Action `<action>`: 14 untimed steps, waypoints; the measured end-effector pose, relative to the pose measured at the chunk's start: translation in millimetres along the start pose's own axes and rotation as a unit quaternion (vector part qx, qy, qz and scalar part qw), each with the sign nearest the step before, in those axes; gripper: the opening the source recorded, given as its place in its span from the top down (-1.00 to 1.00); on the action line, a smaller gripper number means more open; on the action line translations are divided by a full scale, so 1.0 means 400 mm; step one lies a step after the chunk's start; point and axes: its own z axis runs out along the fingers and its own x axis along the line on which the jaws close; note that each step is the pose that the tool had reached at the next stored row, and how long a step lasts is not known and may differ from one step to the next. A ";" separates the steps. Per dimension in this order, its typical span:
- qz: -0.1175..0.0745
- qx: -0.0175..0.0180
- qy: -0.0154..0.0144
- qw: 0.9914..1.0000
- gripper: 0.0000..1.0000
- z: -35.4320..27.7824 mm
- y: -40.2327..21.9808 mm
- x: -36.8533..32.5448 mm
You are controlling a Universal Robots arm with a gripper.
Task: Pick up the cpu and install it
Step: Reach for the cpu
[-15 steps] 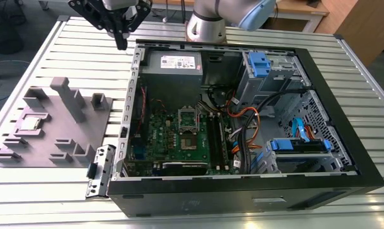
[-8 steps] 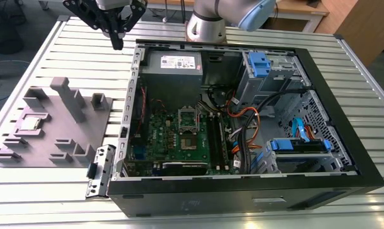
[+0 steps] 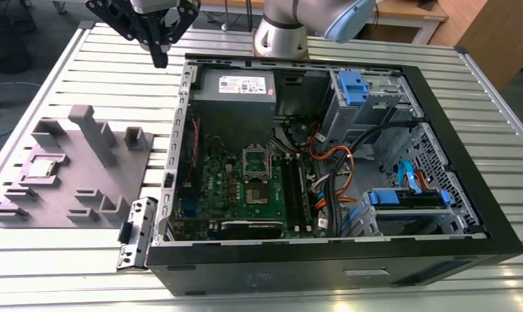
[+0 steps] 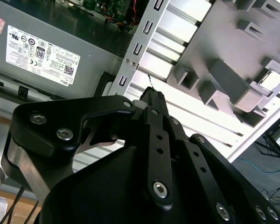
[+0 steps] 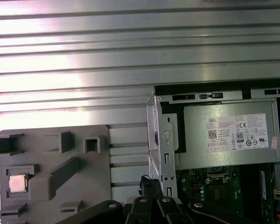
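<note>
The cpu (image 3: 43, 168) lies flat in a recess of the grey plastic tray (image 3: 88, 188) at the exterior view's left; its silvery top also shows in both wrist views (image 5: 17, 183) (image 4: 273, 80). My gripper (image 3: 160, 57) hangs high above the slatted table, between the tray and the computer case, well away from the cpu. Its black fingers (image 4: 151, 95) meet at the tips, shut with nothing between them. Inside the case the green motherboard (image 3: 231, 192) lies flat, with the metal socket frame (image 3: 257, 161) near its middle.
The open black computer case (image 3: 331, 253) takes up the middle and the exterior view's right, with a grey power supply (image 3: 235, 88), blue drive brackets (image 3: 409, 198) and cable bundles. A metal bracket (image 3: 136, 234) lies beside the case's near corner. The tray carries upright blocks (image 3: 97, 133).
</note>
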 end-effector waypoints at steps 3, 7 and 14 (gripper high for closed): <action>0.000 0.000 0.000 1.000 0.79 0.000 0.000 0.005; 0.000 0.000 -0.001 1.000 0.79 0.000 -0.001 0.020; 0.000 0.000 -0.002 1.000 0.79 -0.001 -0.004 0.051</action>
